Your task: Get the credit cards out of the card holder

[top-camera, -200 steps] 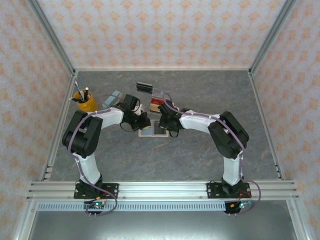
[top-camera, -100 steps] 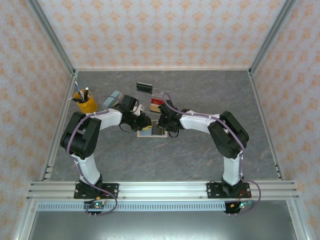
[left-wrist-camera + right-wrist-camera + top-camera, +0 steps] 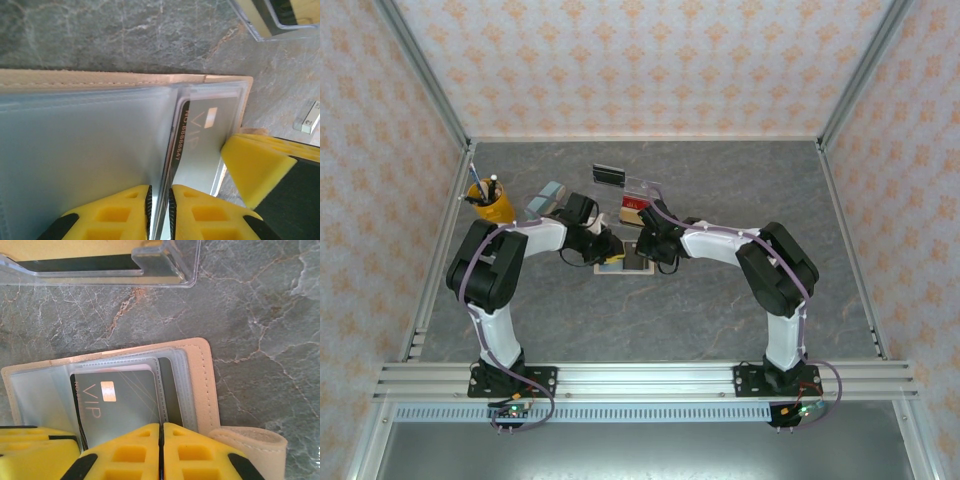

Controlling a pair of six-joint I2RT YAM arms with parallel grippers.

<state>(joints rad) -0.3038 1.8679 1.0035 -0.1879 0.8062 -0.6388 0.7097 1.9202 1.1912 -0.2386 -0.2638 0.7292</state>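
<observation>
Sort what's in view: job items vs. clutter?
Job:
- card holder
- VIP card
- left gripper
- right gripper

Lying about:
- clear tray
- yellow pen cup
- blue-grey block
</observation>
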